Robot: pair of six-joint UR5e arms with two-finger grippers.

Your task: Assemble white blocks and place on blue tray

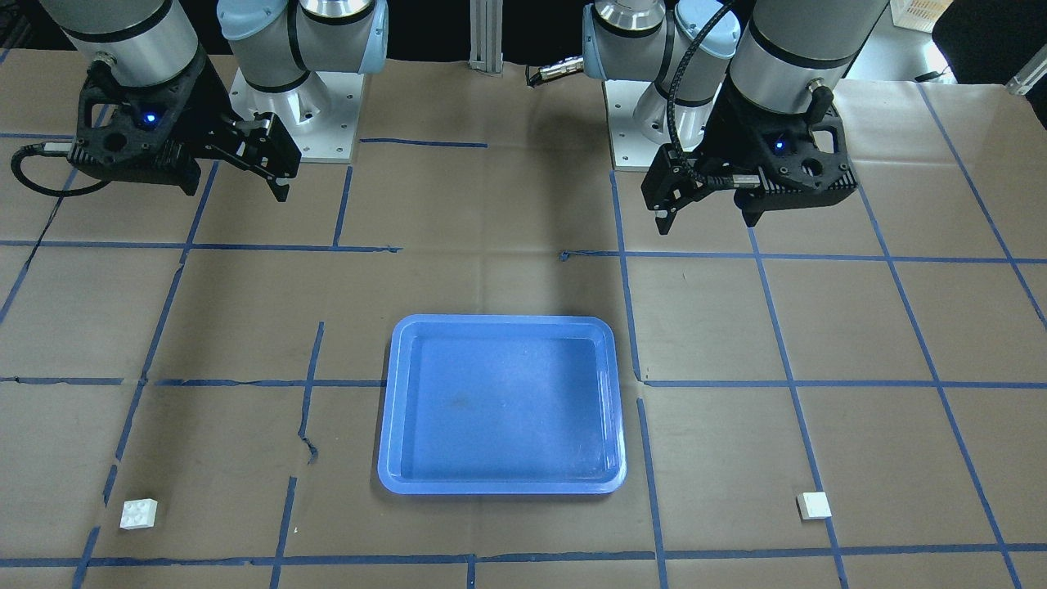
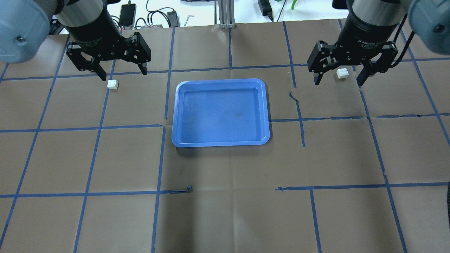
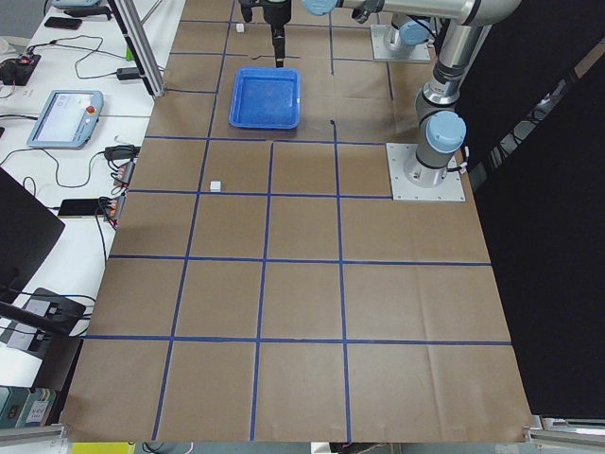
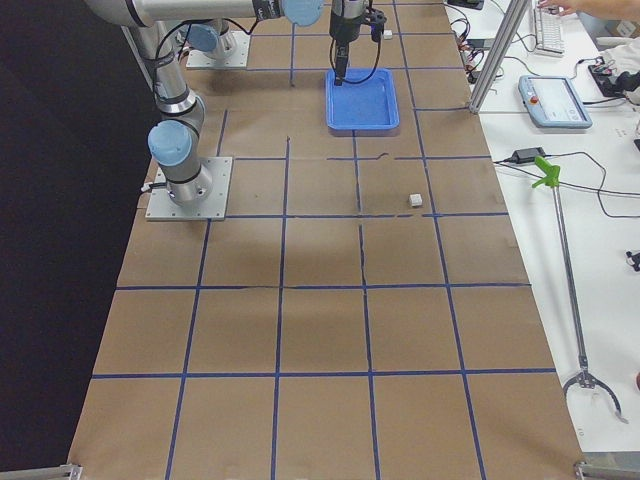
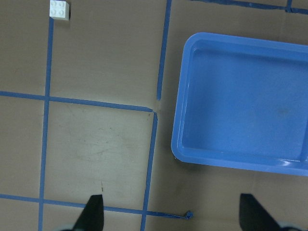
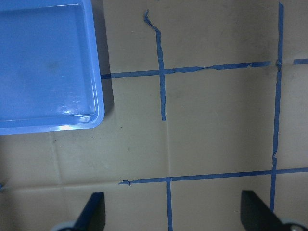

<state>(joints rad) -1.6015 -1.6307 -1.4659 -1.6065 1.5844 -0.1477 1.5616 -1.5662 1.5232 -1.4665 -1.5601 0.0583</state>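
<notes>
The blue tray [image 1: 501, 321] lies empty in the middle of the table; it also shows in the overhead view [image 2: 219, 80] and in both wrist views [image 5: 178, 120] [image 6: 99, 96]. One white block [image 2: 113, 84] [image 1: 813, 505] [image 5: 60, 9] lies left of the tray on the paper. The other white block [image 2: 342, 73] [image 1: 138, 514] lies right of it, studs up. My left gripper [image 2: 122, 73] [image 1: 706, 219] [image 5: 173, 214] is open and empty, high above the table. My right gripper [image 2: 339, 82] [image 1: 237, 190] [image 6: 174, 214] is open and empty, also high. The right wrist view does not show a block.
Brown paper with a grid of blue tape lines [image 2: 161, 158] covers the table. The arm bases [image 1: 303, 123] [image 1: 646, 131] stand at the robot's side. Cables and devices [image 2: 151, 21] lie beyond the far edge. A monitor and pendant [image 3: 66, 118] sit beside the table.
</notes>
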